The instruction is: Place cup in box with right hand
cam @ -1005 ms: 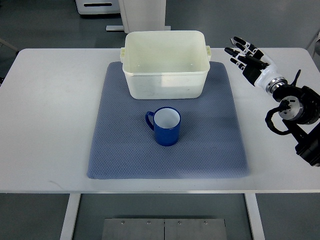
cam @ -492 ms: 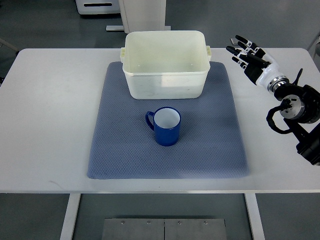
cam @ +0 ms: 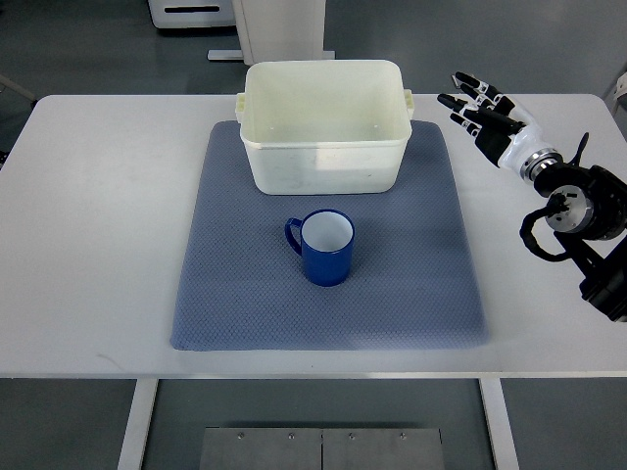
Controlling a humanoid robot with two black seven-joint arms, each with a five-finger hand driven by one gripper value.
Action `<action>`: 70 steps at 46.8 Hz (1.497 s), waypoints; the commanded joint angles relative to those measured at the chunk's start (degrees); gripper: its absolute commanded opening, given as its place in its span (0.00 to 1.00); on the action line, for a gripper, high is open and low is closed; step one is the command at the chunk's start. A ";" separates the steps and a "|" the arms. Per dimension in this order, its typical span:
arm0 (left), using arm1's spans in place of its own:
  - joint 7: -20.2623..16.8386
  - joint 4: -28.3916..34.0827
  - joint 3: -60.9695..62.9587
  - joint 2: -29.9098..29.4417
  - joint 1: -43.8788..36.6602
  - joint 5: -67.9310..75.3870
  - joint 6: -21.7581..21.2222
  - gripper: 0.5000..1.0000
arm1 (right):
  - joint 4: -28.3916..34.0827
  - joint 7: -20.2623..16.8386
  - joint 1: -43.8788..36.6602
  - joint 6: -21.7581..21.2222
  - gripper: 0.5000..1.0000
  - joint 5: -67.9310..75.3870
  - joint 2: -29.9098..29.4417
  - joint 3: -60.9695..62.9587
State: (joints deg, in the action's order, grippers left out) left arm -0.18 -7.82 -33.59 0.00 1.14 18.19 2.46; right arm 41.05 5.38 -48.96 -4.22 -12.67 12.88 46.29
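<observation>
Centrally, one blue cup (cam: 326, 247) is standing upright on the grey mat (cam: 245, 294), just in front of one empty cream box (cam: 324, 125); nothing is lying between them. Rightward, the right hand (cam: 490, 117) is hovering over the white table (cam: 88, 215), fingers spread, holding nothing.

A white tabletop (cam: 98, 215) with rounded corners fills most of the view, lit evenly with soft shadows. Around it lies a dark grey floor (cam: 78, 49), and a white piece of equipment (cam: 235, 24) stands beyond the far edge. Beneath the near edge show white table legs (cam: 134, 423) and a grey metal plate (cam: 321, 447).
</observation>
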 commanded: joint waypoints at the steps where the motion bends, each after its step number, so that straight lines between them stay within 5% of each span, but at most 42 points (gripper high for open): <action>1: 0.00 -0.01 0.02 0.00 0.00 0.00 0.00 1.00 | 0.00 -0.10 -0.17 -0.17 1.00 0.10 0.12 -0.24; 23: 0.00 -0.01 -0.07 0.00 0.00 0.00 0.00 1.00 | 1.49 0.07 -1.40 -5.96 1.00 0.10 1.09 -1.47; 41: 0.00 -0.01 0.02 0.00 0.00 0.00 0.00 1.00 | 17.75 1.13 -5.26 -13.26 1.00 -1.04 6.27 -8.76; 51: 0.00 -0.01 0.02 0.00 0.00 0.00 0.00 1.00 | 19.95 1.30 -8.34 -18.89 1.00 -8.77 6.80 -14.03; 70: 0.00 -0.01 -0.07 0.00 0.00 0.00 0.00 1.00 | 20.13 3.41 -13.61 -19.42 1.00 -18.79 5.40 -25.11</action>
State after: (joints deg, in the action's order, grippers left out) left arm -0.17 -7.82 -33.59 0.00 1.14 18.20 2.46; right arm 61.14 8.57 -62.32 -23.67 -30.34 18.54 22.18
